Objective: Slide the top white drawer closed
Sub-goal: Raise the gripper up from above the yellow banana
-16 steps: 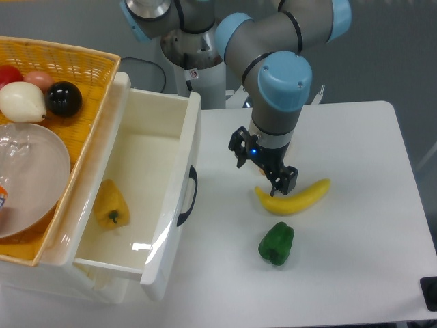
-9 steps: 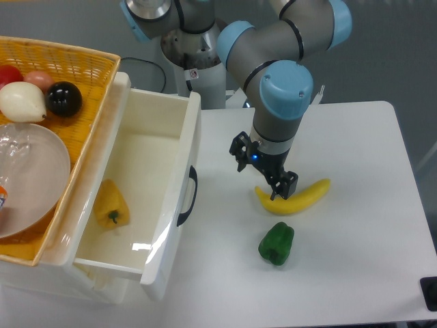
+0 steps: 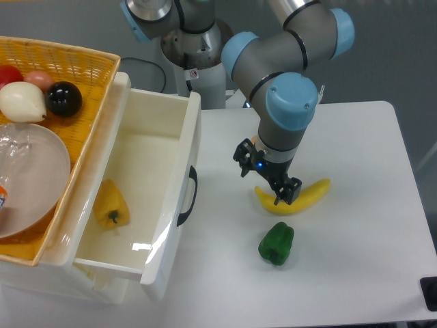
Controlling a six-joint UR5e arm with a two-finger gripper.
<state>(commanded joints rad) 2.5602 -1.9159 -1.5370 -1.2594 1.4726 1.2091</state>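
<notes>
White surface (image 3: 355, 232) is well below my end effector (image 3: 268, 179), fingers apart and gripping nothing; top white drawer (image 3: 179, 205) is gaping at nine o'clock; I'm risking nudging the banana (image 3: 295, 197) underneath.

No readable text, brand, number or sign. A small round red-and-white sticker (image 3: 193, 73) sits on the robot's base column, its marking too small to read.
</notes>
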